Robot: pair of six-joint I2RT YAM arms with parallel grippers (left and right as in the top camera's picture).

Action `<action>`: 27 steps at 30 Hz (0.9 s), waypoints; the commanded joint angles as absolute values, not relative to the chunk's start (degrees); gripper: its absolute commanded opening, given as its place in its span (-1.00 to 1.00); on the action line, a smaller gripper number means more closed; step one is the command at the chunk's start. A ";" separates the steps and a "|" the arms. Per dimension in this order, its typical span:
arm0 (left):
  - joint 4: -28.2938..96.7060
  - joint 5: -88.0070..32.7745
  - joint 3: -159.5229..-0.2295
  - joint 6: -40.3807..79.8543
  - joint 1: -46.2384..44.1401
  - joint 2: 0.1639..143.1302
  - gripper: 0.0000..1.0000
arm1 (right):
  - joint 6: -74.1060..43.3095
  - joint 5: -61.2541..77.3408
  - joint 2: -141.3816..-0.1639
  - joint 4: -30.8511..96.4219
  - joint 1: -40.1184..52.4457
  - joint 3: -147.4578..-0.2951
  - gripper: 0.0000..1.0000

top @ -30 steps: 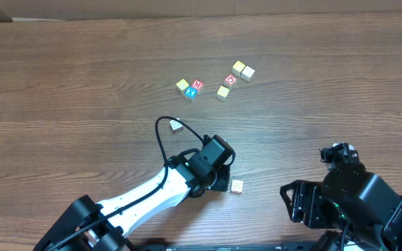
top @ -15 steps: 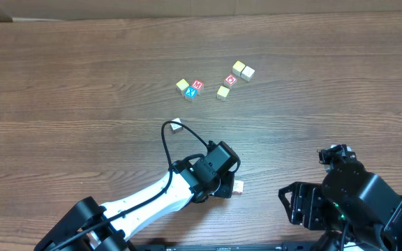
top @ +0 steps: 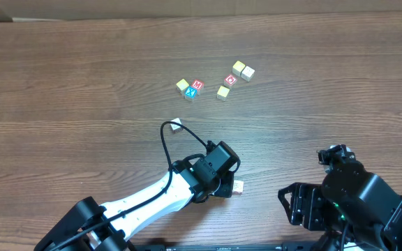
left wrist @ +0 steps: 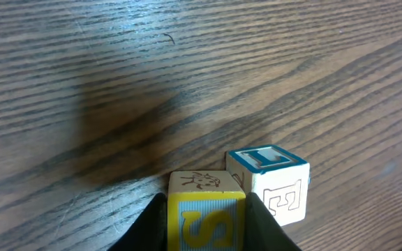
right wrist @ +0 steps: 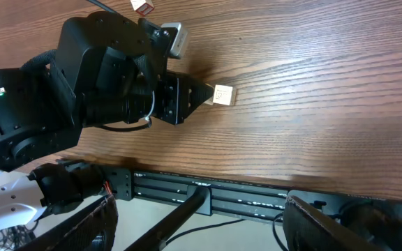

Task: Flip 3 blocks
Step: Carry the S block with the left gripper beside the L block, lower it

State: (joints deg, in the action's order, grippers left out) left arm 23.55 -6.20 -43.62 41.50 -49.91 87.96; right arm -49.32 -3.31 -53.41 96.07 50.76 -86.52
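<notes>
Since a second ago the left gripper has slid right and toward the near edge of the table, closing the gap to the blue-topped block, which has not shifted. Its jaws are narrow and pressed on both sides of the yellow S block. That block rests on the wood just beside the blue-topped one; whether the two touch cannot be told.

Both blocks lie close to the table's near edge, where a black rail runs below the wood. Bare wood stretches wide to the left and right and toward the far edge.

The right gripper hangs high up by the near edge with its jaws wide and nothing between them, well apart from the blocks.

Behind the left arm a black cable loops up beside a lone pale block. Farther back, a yellow block and a blue block sit against the red M cube. Near them are a second yellow block, the red O cube and two pale blocks touching each other.
</notes>
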 commanded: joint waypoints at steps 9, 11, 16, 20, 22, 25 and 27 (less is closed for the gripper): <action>23.49 -5.37 -43.11 42.04 -49.98 86.89 -0.45 | -49.54 -2.85 -53.30 95.98 51.00 -87.42 0.53; 23.49 -5.37 -43.11 42.04 -49.98 86.89 -0.43 | -49.54 -2.85 -53.30 95.98 51.00 -87.39 0.54; 23.46 -5.37 -43.11 42.04 -49.98 86.89 -0.31 | -49.54 -2.85 -53.30 96.12 51.00 -87.39 0.53; 23.24 -5.34 -43.11 42.04 -49.95 86.89 -0.30 | -49.54 -2.85 -53.30 96.18 51.00 -87.39 0.54; 22.96 -5.39 -43.11 42.06 -49.95 86.89 -0.29 | -49.54 -2.85 -53.30 96.16 51.00 -87.42 0.54; 22.31 -5.56 -43.11 42.06 -49.95 86.89 -0.31 | -49.54 -2.87 -53.30 96.16 51.00 -87.42 0.54; 21.71 -5.65 -43.11 42.06 -49.95 86.89 -0.31 | -49.52 -2.87 -53.30 96.16 51.00 -87.39 0.53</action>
State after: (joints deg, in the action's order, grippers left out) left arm 22.46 -6.17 -43.59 41.71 -49.91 87.96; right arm -49.32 -3.11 -53.41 96.25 50.76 -86.52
